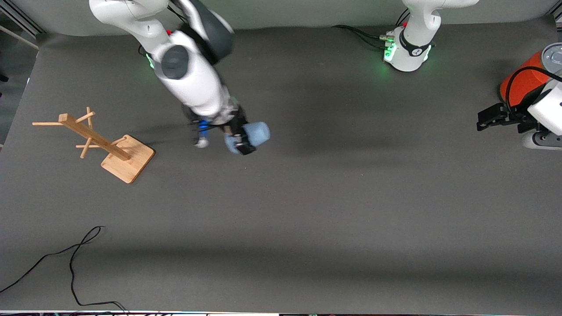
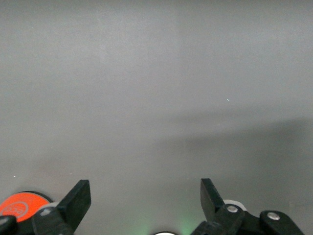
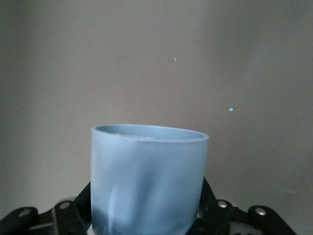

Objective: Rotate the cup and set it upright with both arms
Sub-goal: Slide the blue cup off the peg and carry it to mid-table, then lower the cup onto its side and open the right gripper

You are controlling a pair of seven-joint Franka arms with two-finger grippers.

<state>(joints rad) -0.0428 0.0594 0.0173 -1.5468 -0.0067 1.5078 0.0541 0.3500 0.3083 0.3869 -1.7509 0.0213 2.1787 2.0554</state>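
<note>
The pale-blue cup [image 1: 258,133] is held on its side above the grey table, toward the right arm's end, its body sticking out from the black fingers. My right gripper [image 1: 241,141] is shut on the cup. In the right wrist view the cup [image 3: 149,171] fills the space between the jaws and hides the fingertips of the right gripper [image 3: 146,218]. My left gripper [image 1: 491,117] waits at the left arm's end of the table, next to the orange can. In the left wrist view the left gripper [image 2: 145,195] is open and empty over bare table.
An orange can [image 1: 524,81] with a silver top stands at the left arm's end; its top shows in the left wrist view [image 2: 19,205]. A wooden mug tree [image 1: 107,147] stands at the right arm's end. A black cable [image 1: 72,263] lies near the front edge.
</note>
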